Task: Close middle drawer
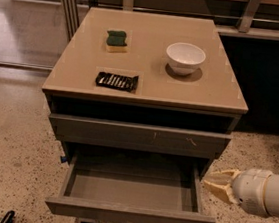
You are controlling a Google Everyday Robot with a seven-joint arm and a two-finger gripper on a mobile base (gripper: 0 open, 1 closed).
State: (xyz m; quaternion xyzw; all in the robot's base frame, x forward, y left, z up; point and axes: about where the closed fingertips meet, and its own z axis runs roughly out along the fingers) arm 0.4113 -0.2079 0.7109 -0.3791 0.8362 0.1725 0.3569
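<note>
The middle drawer [128,214] is pulled far out of the grey cabinet, and its plain grey front faces me. Its inside [131,183] is empty. Above it sits the wider drawer front with pale scratch marks [139,133], which is nearly pushed in. My gripper [207,182] is low on the right, just outside the open drawer's right side wall, pointing left. Its tan fingers meet at a point and hold nothing. The white arm [263,192] runs off the right edge.
On the cabinet top [147,91] are a white bowl [185,57], a green and yellow sponge [117,40] and a dark snack packet [116,81]. Speckled floor lies on both sides. A dark wall stands at the right, and glass doors at the back left.
</note>
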